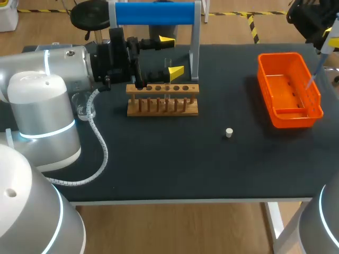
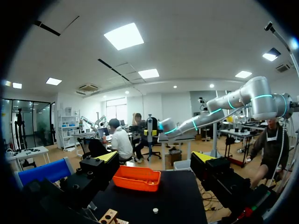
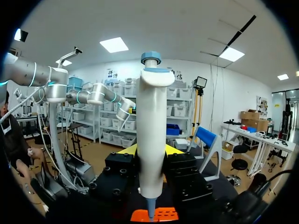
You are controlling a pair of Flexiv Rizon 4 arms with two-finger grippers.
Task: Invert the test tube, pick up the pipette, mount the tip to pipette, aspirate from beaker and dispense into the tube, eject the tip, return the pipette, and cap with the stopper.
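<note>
Stopper (image 1: 229,132) comes nearest: small, white, alone on the open desk (image 1: 159,169) and well apart from everything else. I judge it lies there so either claw can reach it for the last step.

Behind it stands the wooden test tube rack (image 1: 162,99). I can only faintly make out a clear test tube (image 1: 168,61) standing in one of its holes. My left claw (image 1: 171,55) hangs just over the rack's far side, released, with its fingers spread wide and turned sideways, one tip farther back than the other. In its own wrist view the left claw (image 2: 155,158) has nothing between the fingers. I judge it waits there to steady or take the tube.

Off to the right sits the orange basket (image 1: 288,90). Above its far end my right claw (image 3: 150,151) is clenched on the pipette (image 3: 150,116), held upright with the plunger on top and the narrow end pointing down into the basket. That pose suits mounting or shedding a tip. I cannot tell whether a tip is on.

Farthest back, beyond the rack, stands the grey stand with a blue bar (image 1: 153,13), probably the pipette's rest.
</note>
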